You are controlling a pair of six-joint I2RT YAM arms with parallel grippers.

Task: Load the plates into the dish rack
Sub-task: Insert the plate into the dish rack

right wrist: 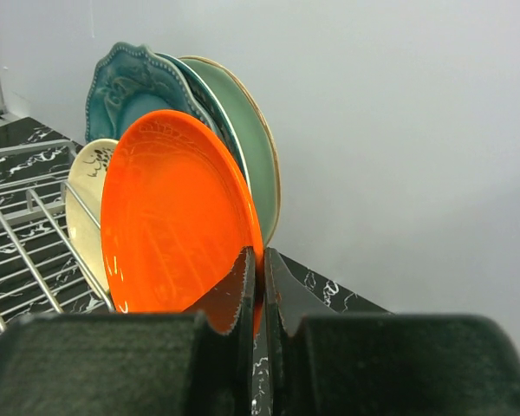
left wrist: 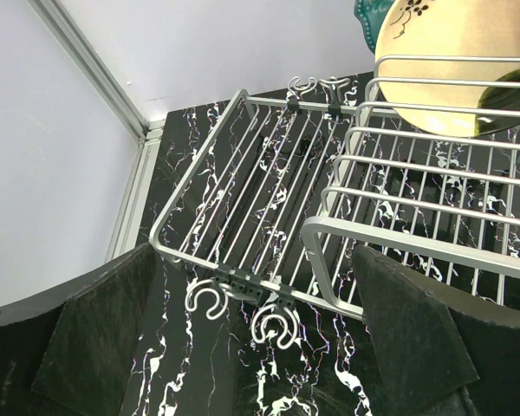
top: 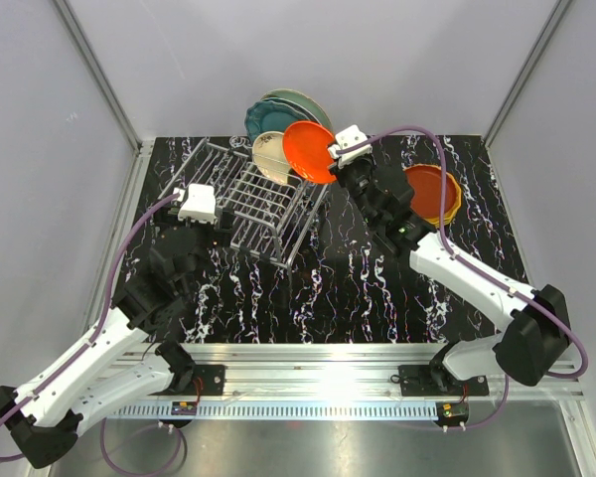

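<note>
Upper centre of frame: right tool (right wrist: 258,290) clenched on rim of red-orange plate (top: 310,151), at far end of dish rack (top: 240,204). The left tool (left wrist: 251,347) gapes wide at rack's left edge. Plate looks rigid, glossy, breakable; rim pinch may slip.

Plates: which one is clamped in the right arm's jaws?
The red-orange plate, its rim pinched by the right gripper; the other plates at the dish rack are not gripped.

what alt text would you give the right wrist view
The right claw, shut on the rim of a red-orange plate, holds it upright at the edge of the wire dish rack. Behind it stand a cream plate, a dark teal plate and a mint green plate, against a plain grey wall.
</note>
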